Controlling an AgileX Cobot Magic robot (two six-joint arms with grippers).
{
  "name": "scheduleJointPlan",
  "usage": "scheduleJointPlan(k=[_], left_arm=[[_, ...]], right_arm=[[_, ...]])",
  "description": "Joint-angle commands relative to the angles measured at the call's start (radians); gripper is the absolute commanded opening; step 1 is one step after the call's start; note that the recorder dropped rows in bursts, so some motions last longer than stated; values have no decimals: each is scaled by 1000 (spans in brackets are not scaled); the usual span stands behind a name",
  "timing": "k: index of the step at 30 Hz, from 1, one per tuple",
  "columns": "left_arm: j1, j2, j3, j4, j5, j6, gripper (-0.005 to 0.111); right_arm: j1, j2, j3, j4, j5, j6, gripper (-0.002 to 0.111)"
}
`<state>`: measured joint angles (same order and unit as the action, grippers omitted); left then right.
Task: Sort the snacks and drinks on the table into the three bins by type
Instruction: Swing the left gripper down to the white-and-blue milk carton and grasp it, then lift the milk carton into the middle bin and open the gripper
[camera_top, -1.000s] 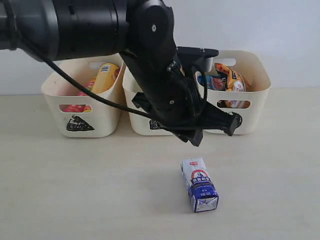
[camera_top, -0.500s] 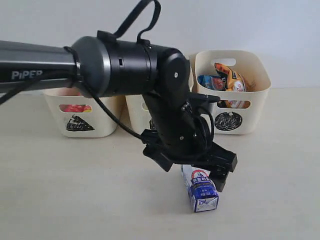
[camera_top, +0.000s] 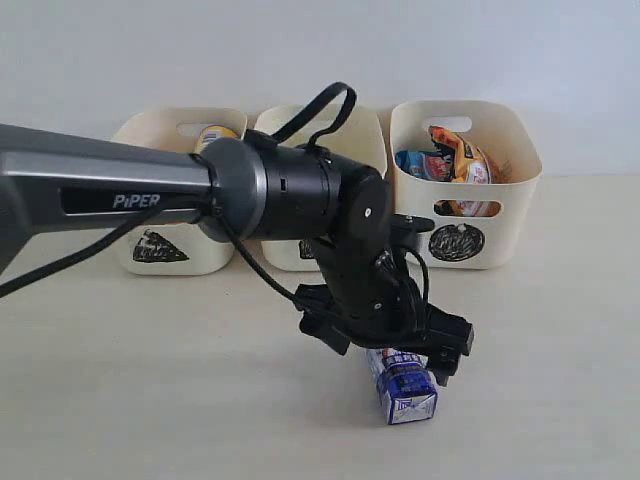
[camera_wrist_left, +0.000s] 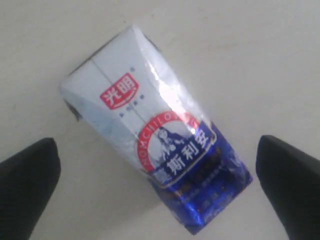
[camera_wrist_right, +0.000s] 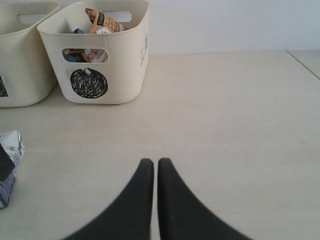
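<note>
Directly beneath the wide-spread left gripper, the white and blue carton is seen flat on the table, long axis laid eleven to five o'clock in the exterior view.

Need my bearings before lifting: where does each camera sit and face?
Exterior: off the arms, facing across the table to the circle bin; left claw open around the white-and-blue carton.
Left wrist: straight above the carton, looking down; both claw fingers flank it.
Right wrist: low over the table, facing the circle bin; shut right claw in front.
Shared: the carton shows in all three.
</note>
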<state>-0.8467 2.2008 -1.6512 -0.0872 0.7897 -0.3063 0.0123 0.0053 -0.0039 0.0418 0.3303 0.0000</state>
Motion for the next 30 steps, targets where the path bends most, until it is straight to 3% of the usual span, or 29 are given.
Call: scheduleJointPlan(k=[1, 7, 10, 13, 16, 20, 30], left_arm=[[-3, 25, 2, 10, -56, -29, 104], [-3, 41, 2, 35, -61, -35, 104], [-3, 41, 2, 58, -57, -38, 97], [-3, 41, 2, 77, -42, -47, 77], [-3, 41, 2, 87, -7, -49, 49], [-3, 41, 2, 87, 38, -11, 4], [-3, -7, -7, 95, 61, 83, 4]], right_arm=[[-3, -5, 4, 1, -2, 0, 0], [-3, -5, 4, 1, -2, 0, 0], [-3, -5, 4, 1, -2, 0, 0], [-3, -5, 4, 1, -2, 0, 0], [-3, -5, 4, 1, -2, 0, 0], [-3, -5, 4, 1, -2, 0, 0], [-3, -5, 4, 1, -2, 0, 0]])
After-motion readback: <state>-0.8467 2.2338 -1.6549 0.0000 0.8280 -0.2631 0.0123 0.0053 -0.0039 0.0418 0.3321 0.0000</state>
